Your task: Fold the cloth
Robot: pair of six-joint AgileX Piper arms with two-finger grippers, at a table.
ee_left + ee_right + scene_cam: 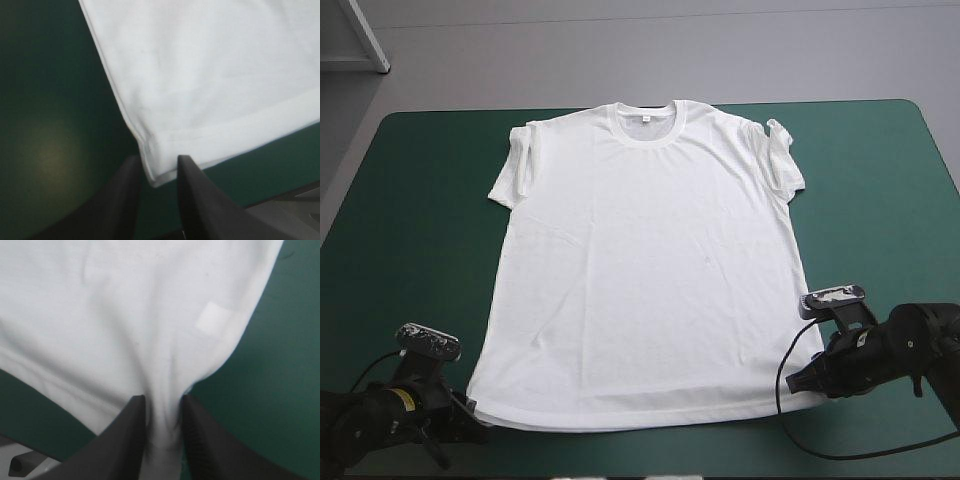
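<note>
The white T-shirt (650,270) lies spread flat on the teal-green cover (890,200), collar toward the far edge, both sleeves folded in a little. My left gripper (470,412) sits at the near left hem corner. In the left wrist view that corner of the T-shirt (210,75) lies between the nearly closed fingers of the left gripper (158,162). My right gripper (798,382) is at the near right hem corner. In the right wrist view the T-shirt (125,315) bunches into creases between the fingers of the right gripper (162,401), partly open around it.
Bare teal-green cover runs along both sides of the shirt and in a narrow strip by the near edge (650,455). A small white label patch (212,319) shows through the cloth near the right hem corner.
</note>
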